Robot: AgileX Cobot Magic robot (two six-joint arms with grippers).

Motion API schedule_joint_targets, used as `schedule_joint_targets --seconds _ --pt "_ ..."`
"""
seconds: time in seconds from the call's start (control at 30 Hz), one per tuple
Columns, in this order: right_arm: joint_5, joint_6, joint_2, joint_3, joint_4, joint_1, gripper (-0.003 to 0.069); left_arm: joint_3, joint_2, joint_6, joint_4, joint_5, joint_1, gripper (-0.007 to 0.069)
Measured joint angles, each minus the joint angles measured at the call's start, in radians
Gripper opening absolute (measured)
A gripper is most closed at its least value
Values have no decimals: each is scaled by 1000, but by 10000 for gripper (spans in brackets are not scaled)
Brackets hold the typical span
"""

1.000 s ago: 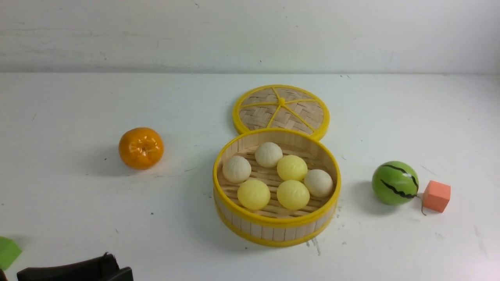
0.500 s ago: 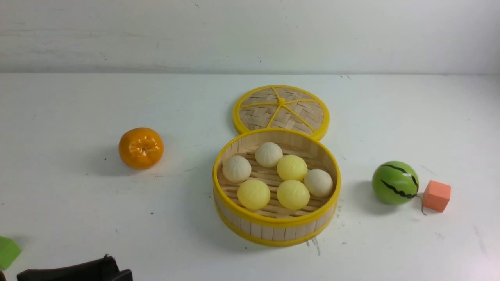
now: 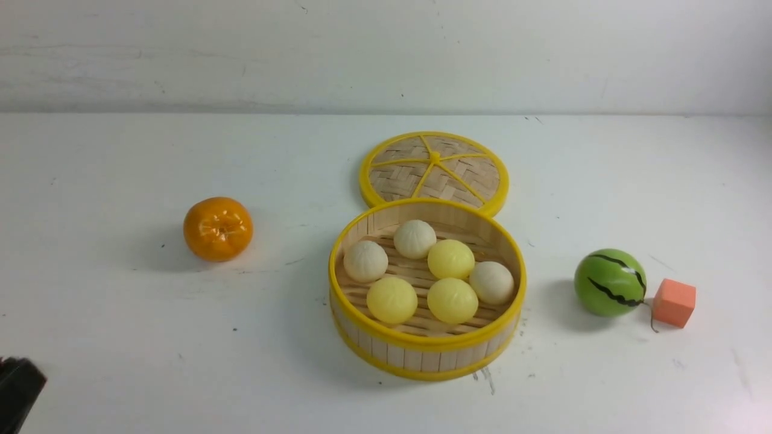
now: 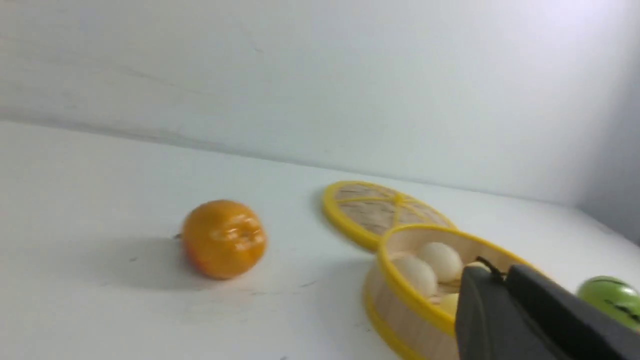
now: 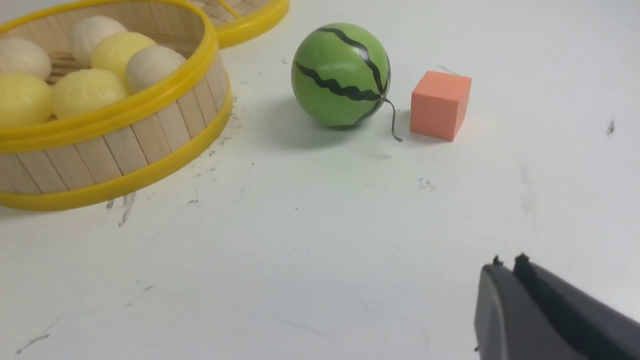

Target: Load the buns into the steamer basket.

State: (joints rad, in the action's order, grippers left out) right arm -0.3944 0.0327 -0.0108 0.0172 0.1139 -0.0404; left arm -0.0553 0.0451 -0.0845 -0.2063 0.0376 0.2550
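The steamer basket stands mid-table with several buns inside. Three are beige-white and three pale yellow. In the left wrist view my left gripper is shut and empty, drawn back from the basket. Only a dark piece of that left arm shows at the front view's lower left edge. In the right wrist view my right gripper is shut on nothing, over bare table to the right of the basket.
A glossy orange lies left of the basket. The woven lid rests flat behind it, touching its far rim. To the right sit a green striped watermelon ball and a small orange-pink cube.
My left gripper has shut and the arm has swung to the lower left corner, covering the green block seen there before. The buns and basket have not moved.
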Motion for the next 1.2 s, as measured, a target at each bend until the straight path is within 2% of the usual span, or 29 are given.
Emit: schedule_joint_targets --seconds 0.07,0.1,0.17,0.23,0.93,1.2 --pt "2 0 0 0 0 0 25 54 -47 -52 42 105 -61 -13" --pt "2 0 0 0 0 0 25 61 -49 -61 45 117 -65 -13" --pt "2 0 0 0 0 0 29 83 -55 -104 65 291 -87 -13" --pt "2 -2 0 0 0 0 31 87 -55 -115 64 339 -89 -13" --pt "2 -2 0 0 0 0 61 87 -55 -122 64 347 -91 -13" --pt "2 -2 0 0 0 0 71 87 -55 -122 64 347 -155 -13"
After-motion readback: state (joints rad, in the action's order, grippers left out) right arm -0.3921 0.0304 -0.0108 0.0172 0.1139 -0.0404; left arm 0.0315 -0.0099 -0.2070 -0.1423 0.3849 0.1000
